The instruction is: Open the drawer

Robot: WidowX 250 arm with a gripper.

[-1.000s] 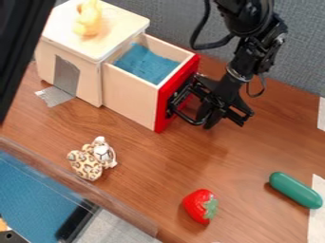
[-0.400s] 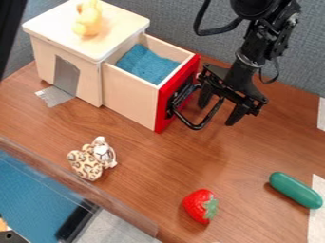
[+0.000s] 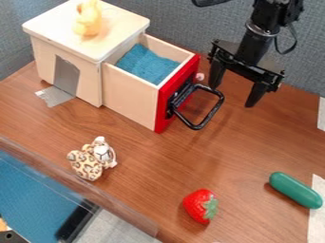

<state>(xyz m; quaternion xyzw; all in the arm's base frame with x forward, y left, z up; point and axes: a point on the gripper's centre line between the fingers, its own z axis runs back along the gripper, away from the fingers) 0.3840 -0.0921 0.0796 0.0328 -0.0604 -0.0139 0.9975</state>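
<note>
1. So the pincer (image 3: 232, 97) has its fingers spread pretty wide, right of the drawer (image 3: 166, 107) in the view.
2. Drawer's sitting open, blue stuff (image 3: 146, 65) inside, and its black handle (image 3: 221, 99) loops out just beside the pincer's left-hand finger in the view.
3. Further left of the pincer, a yellow toy (image 3: 88, 19) is perched on the wooden box (image 3: 119, 28).
4. Strawberry's (image 3: 198, 205) well below the pincer in the view.

No readable text, label, brand, number or sign stands on anything here.
</note>
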